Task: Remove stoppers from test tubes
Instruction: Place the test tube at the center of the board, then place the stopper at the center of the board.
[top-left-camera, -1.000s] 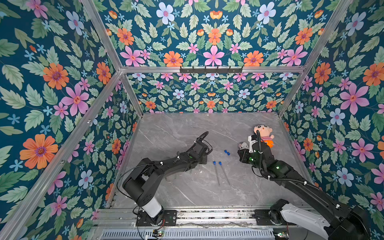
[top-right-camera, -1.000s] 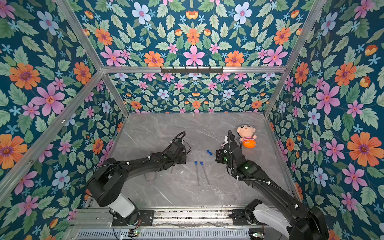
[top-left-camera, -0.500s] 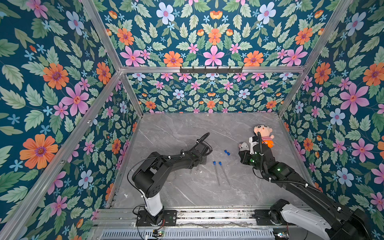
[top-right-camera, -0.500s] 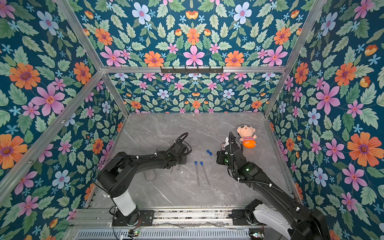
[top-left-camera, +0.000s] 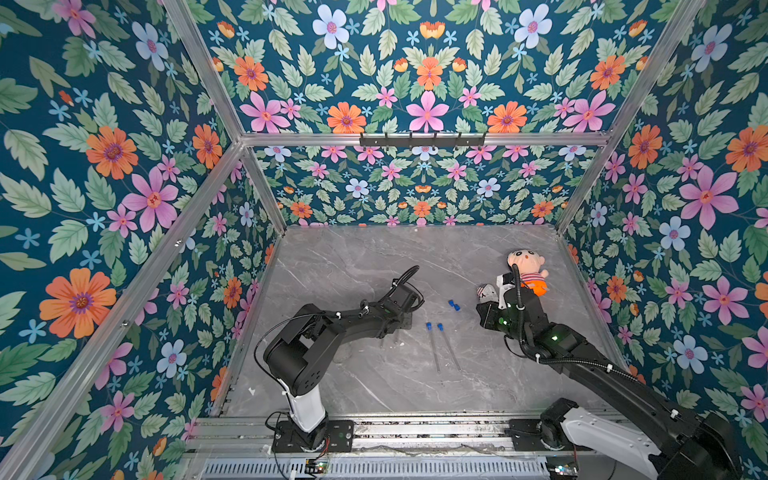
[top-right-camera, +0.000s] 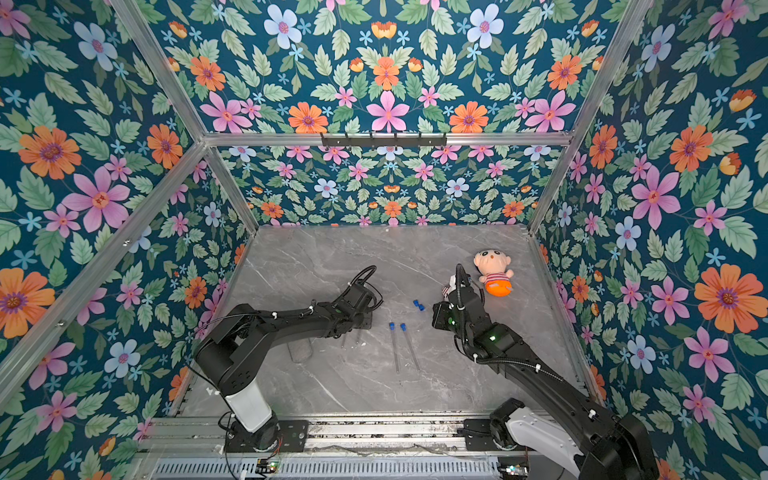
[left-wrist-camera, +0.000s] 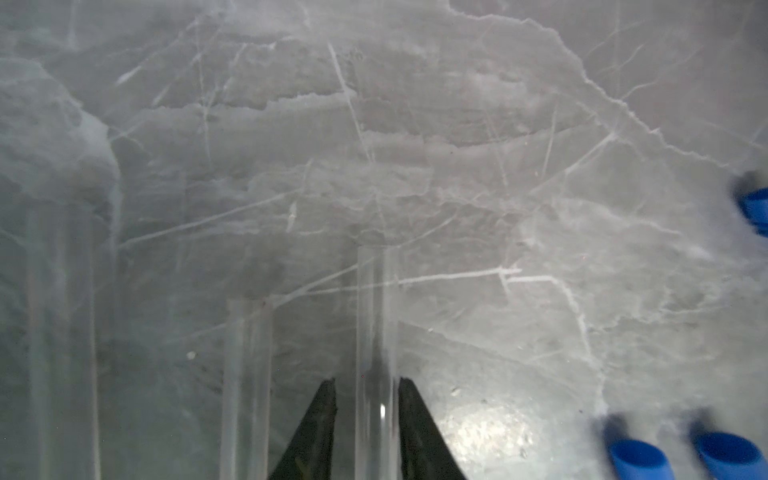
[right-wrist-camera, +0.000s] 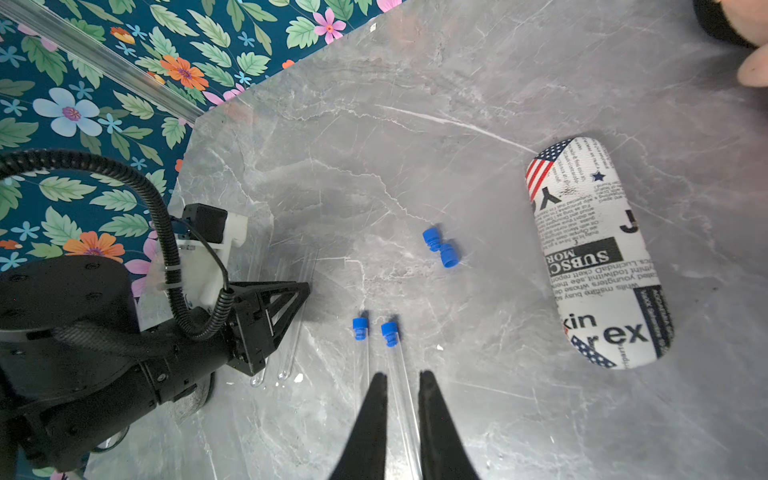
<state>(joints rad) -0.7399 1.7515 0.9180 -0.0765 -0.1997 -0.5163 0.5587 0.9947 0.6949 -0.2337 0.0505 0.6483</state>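
Nearest me, two stoppered test tubes (top-left-camera: 434, 351) lie side by side; my right pincer (right-wrist-camera: 403, 376) hangs closed and empty over them. My left pincer (left-wrist-camera: 368, 380) stands slightly parted astride a bare tube (left-wrist-camera: 376, 311) (a gap shows on one side), a second bare tube (left-wrist-camera: 245, 374) just beside it. Farther out, two loose stoppers (right-wrist-camera: 440, 251) lie touching.

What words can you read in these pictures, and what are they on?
"SUBSC", upside down: on the case.
"kin", "rex": same case.
"J", "Y": same case.
Its small print: too small to read.
No other text shows.
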